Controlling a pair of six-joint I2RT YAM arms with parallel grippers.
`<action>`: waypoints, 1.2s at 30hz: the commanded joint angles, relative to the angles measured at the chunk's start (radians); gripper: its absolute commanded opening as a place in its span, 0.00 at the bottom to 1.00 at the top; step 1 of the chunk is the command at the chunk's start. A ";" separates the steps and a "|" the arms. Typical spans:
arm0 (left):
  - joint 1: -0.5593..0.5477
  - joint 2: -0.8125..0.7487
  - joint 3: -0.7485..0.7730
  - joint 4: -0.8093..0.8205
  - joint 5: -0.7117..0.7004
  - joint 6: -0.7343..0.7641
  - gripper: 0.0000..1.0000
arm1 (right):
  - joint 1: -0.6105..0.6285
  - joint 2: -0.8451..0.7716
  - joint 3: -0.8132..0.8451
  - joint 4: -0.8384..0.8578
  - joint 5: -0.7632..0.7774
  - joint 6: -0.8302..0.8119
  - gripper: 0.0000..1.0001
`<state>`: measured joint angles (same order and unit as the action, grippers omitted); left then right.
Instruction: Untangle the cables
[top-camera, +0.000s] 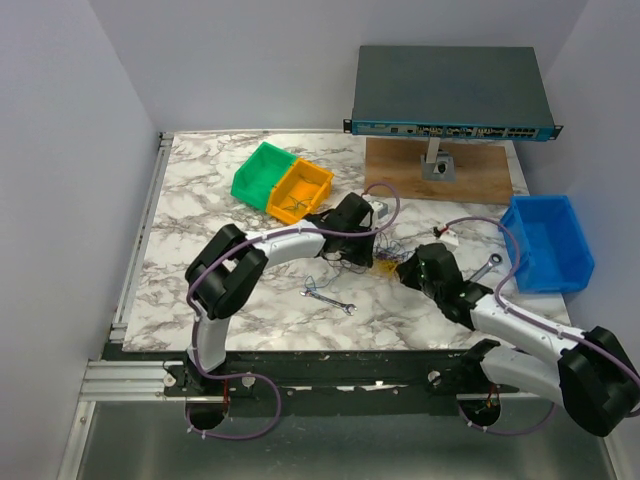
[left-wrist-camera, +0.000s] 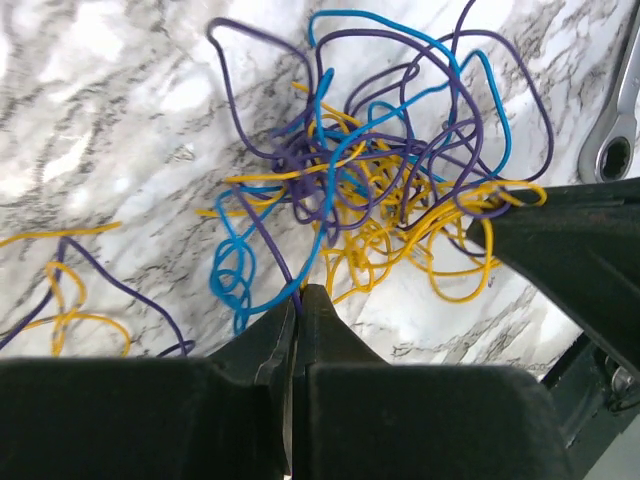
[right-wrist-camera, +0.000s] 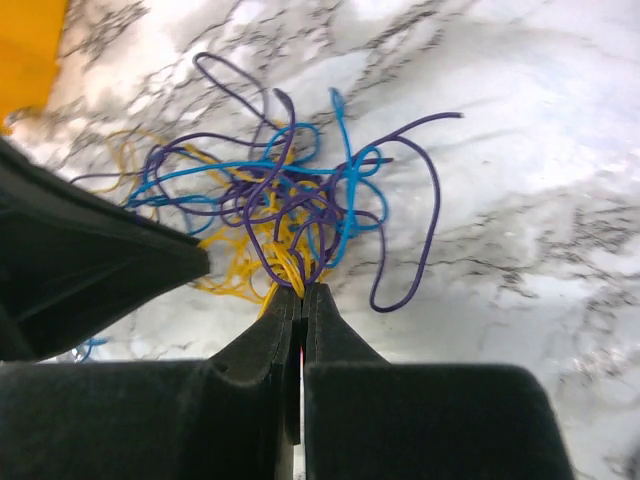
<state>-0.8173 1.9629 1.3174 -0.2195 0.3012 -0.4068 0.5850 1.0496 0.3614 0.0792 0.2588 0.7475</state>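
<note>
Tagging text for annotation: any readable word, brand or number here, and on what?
Nothing legible.
network switch: front-panel markings by the ports, too small to read.
wrench: no readable stamp.
cables: no print visible.
</note>
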 joint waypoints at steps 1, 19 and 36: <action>0.022 -0.076 -0.020 -0.014 -0.101 0.018 0.00 | -0.003 -0.008 0.080 -0.228 0.198 0.115 0.05; 0.086 -0.171 -0.147 0.124 0.007 0.011 0.00 | -0.004 -0.054 0.200 -0.208 -0.003 -0.157 0.85; 0.085 -0.193 -0.174 0.126 0.009 -0.002 0.00 | -0.005 0.454 0.352 0.046 -0.120 -0.046 0.25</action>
<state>-0.7284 1.8153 1.1652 -0.1123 0.2901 -0.4114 0.5823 1.4570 0.6712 0.0727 0.1574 0.6666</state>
